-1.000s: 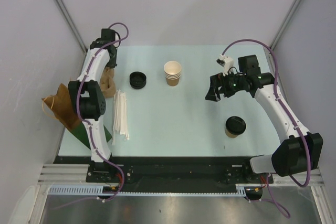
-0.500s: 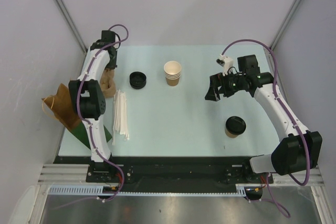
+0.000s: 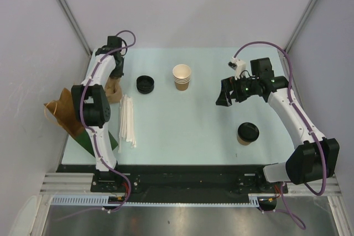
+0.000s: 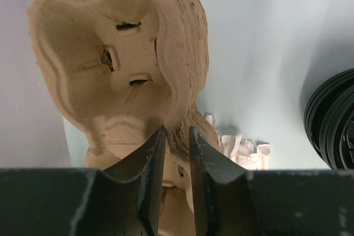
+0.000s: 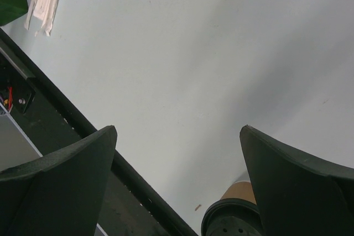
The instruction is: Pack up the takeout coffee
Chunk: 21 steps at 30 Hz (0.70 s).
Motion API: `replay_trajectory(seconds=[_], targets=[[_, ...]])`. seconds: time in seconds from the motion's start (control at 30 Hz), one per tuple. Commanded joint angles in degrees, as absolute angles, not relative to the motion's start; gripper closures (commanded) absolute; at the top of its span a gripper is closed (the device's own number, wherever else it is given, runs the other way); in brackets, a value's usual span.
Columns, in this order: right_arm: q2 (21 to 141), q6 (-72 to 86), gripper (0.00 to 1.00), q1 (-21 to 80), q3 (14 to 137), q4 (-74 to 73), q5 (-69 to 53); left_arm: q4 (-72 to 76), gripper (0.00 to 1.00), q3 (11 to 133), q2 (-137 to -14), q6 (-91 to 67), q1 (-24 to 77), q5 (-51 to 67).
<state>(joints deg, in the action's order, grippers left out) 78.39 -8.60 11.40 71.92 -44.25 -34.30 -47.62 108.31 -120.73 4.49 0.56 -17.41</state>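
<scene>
The takeout coffee (image 3: 248,133), a small tan cup with a black lid, stands upright at the right front of the table; it also shows at the bottom edge of the right wrist view (image 5: 235,219). My right gripper (image 3: 224,99) hovers behind and left of it, jaws wide open and empty (image 5: 177,131). At the far left, my left gripper (image 3: 115,73) is part open around the rim of a brown pulp cup carrier (image 3: 113,91). In the left wrist view the carrier (image 4: 116,59) fills the frame, its edge between the narrow jaws (image 4: 176,131).
A stack of nested tan cups (image 3: 181,77) stands at centre back, with a loose black lid (image 3: 145,83) to its left. White paper-wrapped sticks (image 3: 128,120) lie beside the left arm. A green bag (image 3: 88,139) and brown paper bag (image 3: 58,111) overhang the left table edge.
My left wrist has shifted slightly down and toward the front with the carrier's rim now between its jaws. The right arm and the coffee have not moved.
</scene>
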Motion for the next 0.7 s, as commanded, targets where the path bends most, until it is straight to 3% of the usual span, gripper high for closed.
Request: replay_trajectory(seconds=[0.0, 0.43, 0.53, 0.67], targets=[[77.52, -8.09, 0.00, 10.99, 73.74, -43.15, -35.42, -48.25, 0.71, 107.49, -116.28, 3.43, 0.18, -16.35], [77.26, -7.65, 0.00, 10.20, 73.39, -42.80, -36.38, -48.08, 0.87, 107.67, -115.32, 3.69, -1.32, -18.19], [77.17, -7.56, 0.00, 10.20, 73.39, -42.71, -36.56, -47.90, 1.00, 107.49, -114.18, 3.78, -1.32, -18.72], [77.25, -7.56, 0.01, 10.20, 73.39, -42.54, -36.91, -47.29, 1.00, 107.14, -112.33, 3.87, -1.41, -19.51]])
